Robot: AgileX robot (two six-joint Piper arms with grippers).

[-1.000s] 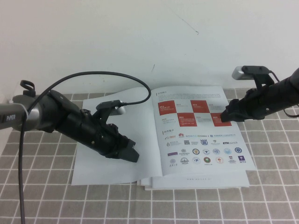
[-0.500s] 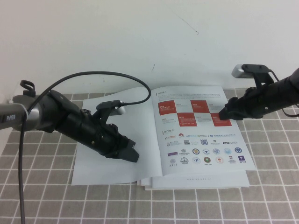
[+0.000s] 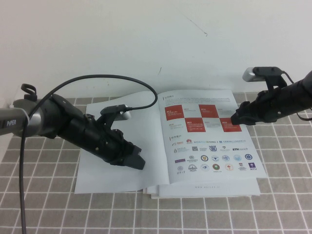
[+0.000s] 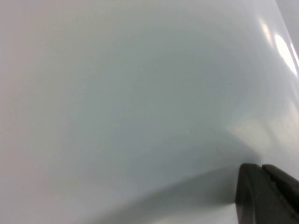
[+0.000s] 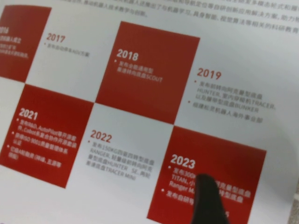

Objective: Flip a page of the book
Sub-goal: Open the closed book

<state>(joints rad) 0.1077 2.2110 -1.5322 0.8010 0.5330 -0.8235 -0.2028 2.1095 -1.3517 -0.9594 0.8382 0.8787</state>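
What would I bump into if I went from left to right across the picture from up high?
Left claw on the blank white left page → the book, its right page with red squares and logos → right claw at the right page's far edge, on the red square.

Book point(image 3: 195, 141) lies open and flat on the surface. Left page blank white, glossy; left claw point(image 3: 132, 160) rests low on it near the spine. Right page printed: checker of red squares dated 2016 to 2023 (white text inside), logo rows below. Right claw point(image 3: 236, 120) sits at this page's outer edge, tip over the 2023 square. Loose white page edges show beneath the lower edge.
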